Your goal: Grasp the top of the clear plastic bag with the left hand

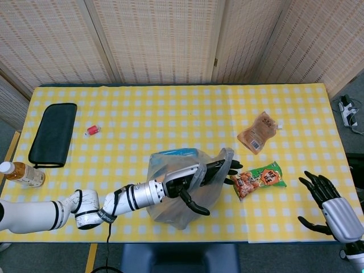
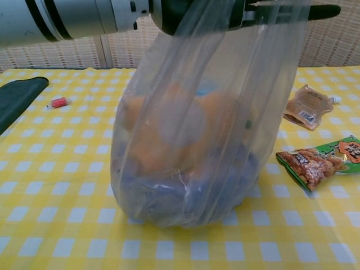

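Observation:
The clear plastic bag (image 1: 166,211) stands near the table's front edge, with orange and blue items showing through its wall (image 2: 191,140). My left hand (image 1: 193,176) reaches across the bag's gathered top from the left. Its fingers (image 2: 327,9) stretch straight out to the right, past the bag's far handle (image 1: 226,153), and the thumb (image 1: 196,207) points down over the near side. The plastic drapes around the hand, but no fingers close on it. My right hand (image 1: 329,202) hovers off the table's front right corner, fingers spread and holding nothing.
A green snack pack (image 1: 259,179) lies just right of the bag, and a brown pouch (image 1: 257,132) lies beyond it. At the left are a black case (image 1: 53,135), a small red item (image 1: 92,130) and a drink bottle (image 1: 21,173).

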Motion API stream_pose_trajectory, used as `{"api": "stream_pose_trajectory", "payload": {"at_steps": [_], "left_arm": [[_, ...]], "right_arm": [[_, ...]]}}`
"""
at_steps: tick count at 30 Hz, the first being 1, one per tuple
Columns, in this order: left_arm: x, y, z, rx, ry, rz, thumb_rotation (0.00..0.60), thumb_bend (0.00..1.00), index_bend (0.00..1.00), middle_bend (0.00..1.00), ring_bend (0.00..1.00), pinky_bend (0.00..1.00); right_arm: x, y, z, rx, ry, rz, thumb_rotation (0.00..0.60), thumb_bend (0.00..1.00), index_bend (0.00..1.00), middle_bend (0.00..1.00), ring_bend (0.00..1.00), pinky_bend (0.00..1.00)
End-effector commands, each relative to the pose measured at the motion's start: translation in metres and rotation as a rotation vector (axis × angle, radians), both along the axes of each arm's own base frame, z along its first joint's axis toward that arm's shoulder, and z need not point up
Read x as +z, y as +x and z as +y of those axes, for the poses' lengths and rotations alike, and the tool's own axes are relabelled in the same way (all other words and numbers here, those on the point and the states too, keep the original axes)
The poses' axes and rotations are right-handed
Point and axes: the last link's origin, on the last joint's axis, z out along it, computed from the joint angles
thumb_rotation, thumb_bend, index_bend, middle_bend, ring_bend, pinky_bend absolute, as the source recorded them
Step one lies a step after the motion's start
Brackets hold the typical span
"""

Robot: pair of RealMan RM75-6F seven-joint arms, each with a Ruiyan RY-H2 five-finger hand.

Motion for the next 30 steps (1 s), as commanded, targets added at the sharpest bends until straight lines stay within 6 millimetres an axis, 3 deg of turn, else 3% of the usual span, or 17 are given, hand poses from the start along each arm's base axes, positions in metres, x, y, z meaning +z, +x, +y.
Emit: {"api": "stream_pose_trajectory", "payload": {"at_steps": [1, 6, 13, 18, 23, 26, 30], "left_arm": [[0.002, 0.004, -0.005, -0.014, -0.012, 0.003, 0.600, 0.11, 0.00, 0.04, 0.01, 0.14], [0.005, 0.008, -0.014, -0.026, -0.029, 0.009, 0.600, 0.11, 0.03, 0.09, 0.07, 0.21], [0.004, 0.013, -0.017, 0.007, -0.067, 0.012, 0.600, 0.17, 0.26, 0.38, 0.27, 0.48], [0.005, 0.015, -0.018, -0.001, -0.075, 0.022, 0.600, 0.22, 0.38, 0.50, 0.38, 0.57], [0.003, 0.015, -0.016, 0.014, -0.040, 0.062, 0.600, 0.32, 0.52, 0.65, 0.52, 0.72], [0.004, 0.013, -0.013, 0.035, 0.037, 0.092, 0.600, 0.39, 0.51, 0.71, 0.58, 0.89], [0.005, 0.008, -0.012, 0.122, 0.065, 0.123, 0.600, 0.56, 0.54, 0.81, 0.68, 1.00]], "right_arm": [[0.000, 0.002, 0.003, 0.016, 0.008, 0.000, 0.600, 0.24, 0.00, 0.00, 0.00, 0.00], [0.003, 0.003, 0.006, 0.024, -0.003, -0.003, 0.600, 0.24, 0.00, 0.00, 0.00, 0.00], [0.003, 0.004, 0.007, 0.025, -0.010, -0.005, 0.600, 0.24, 0.00, 0.00, 0.00, 0.00], [0.004, 0.003, 0.006, 0.022, -0.015, -0.006, 0.600, 0.24, 0.00, 0.00, 0.00, 0.00], [0.005, 0.003, 0.006, 0.021, -0.015, -0.006, 0.600, 0.24, 0.00, 0.00, 0.00, 0.00], [0.004, 0.003, 0.005, 0.020, -0.014, -0.004, 0.600, 0.24, 0.00, 0.00, 0.00, 0.00], [0.008, 0.003, 0.004, 0.016, -0.029, -0.010, 0.600, 0.24, 0.00, 0.00, 0.00, 0.00]]}}
